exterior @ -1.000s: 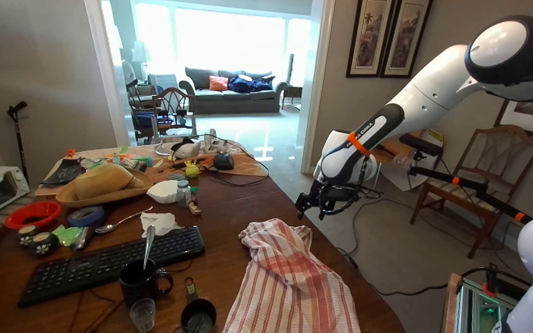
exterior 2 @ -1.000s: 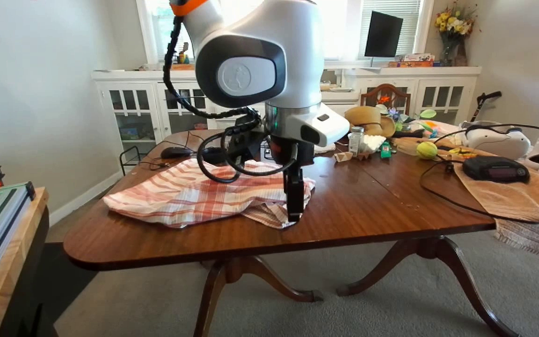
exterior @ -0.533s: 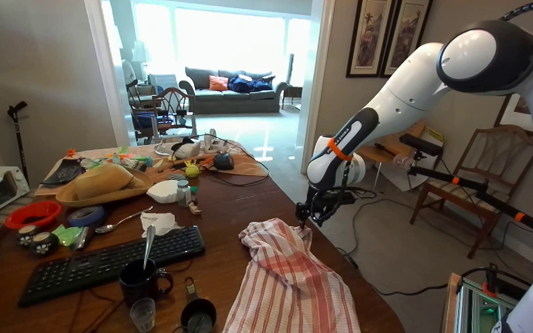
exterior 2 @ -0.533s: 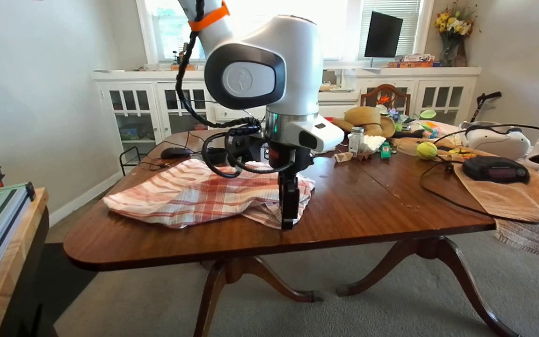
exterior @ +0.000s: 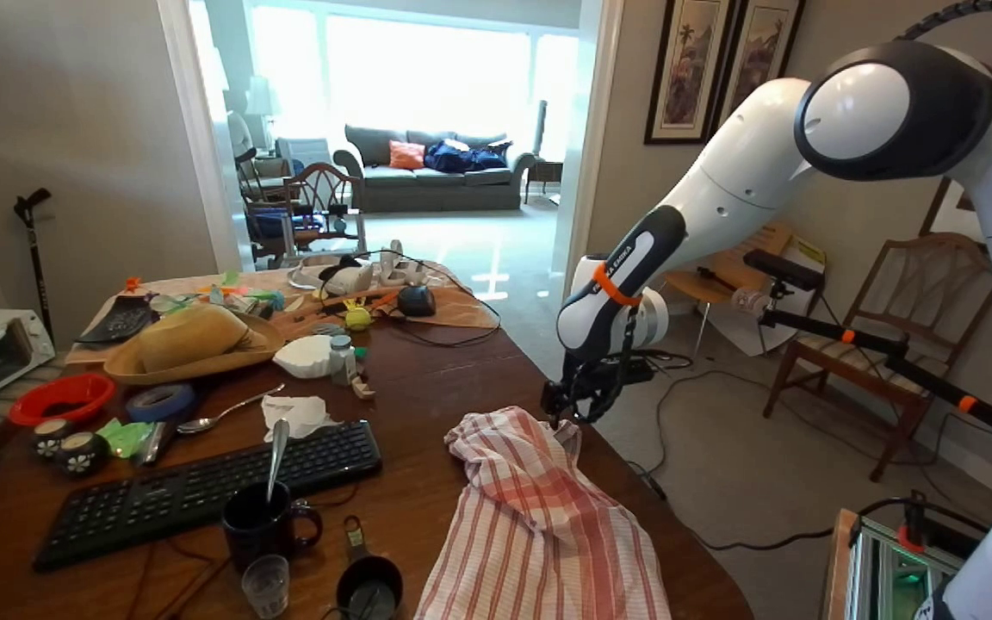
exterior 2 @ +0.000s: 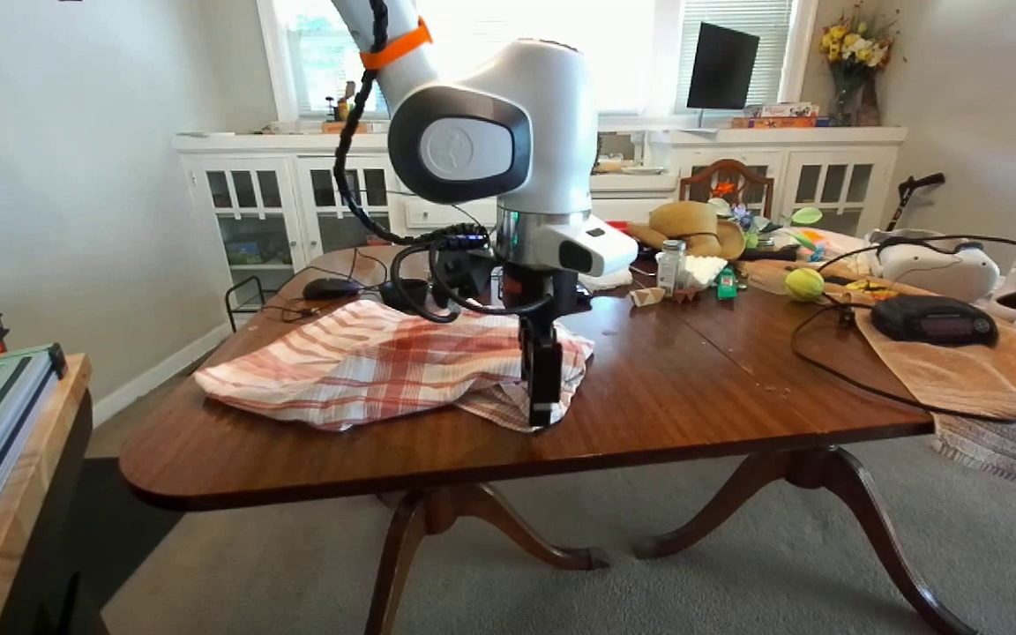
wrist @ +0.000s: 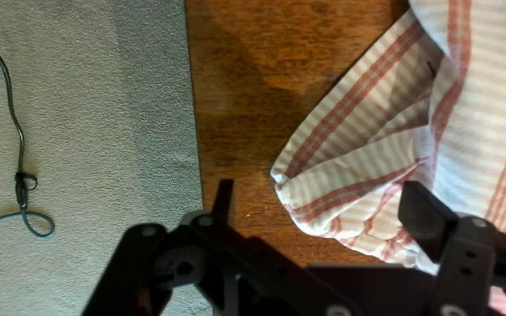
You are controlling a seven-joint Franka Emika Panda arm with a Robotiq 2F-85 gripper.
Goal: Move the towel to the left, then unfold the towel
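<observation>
One striped towel (exterior: 539, 508) lies rumpled on the brown table (exterior: 453, 379), close to the right edge in an exterior view. A thin strip of wood runs between towel and edge, then comes grey floor (wrist: 90, 131). The claw (wrist: 317, 204) is spread wide at the towel's far right corner. Left of the towel is some wood, then the black keyboard (exterior: 195, 492) and dark mug (exterior: 255, 536). Past its far end, a big patch of wood reaches toward the yellow ball (exterior: 358, 319).

Towel (exterior: 543, 530) cream, red-striped; claw (wrist: 318, 199), keyboard (exterior: 190, 491) black.
</observation>
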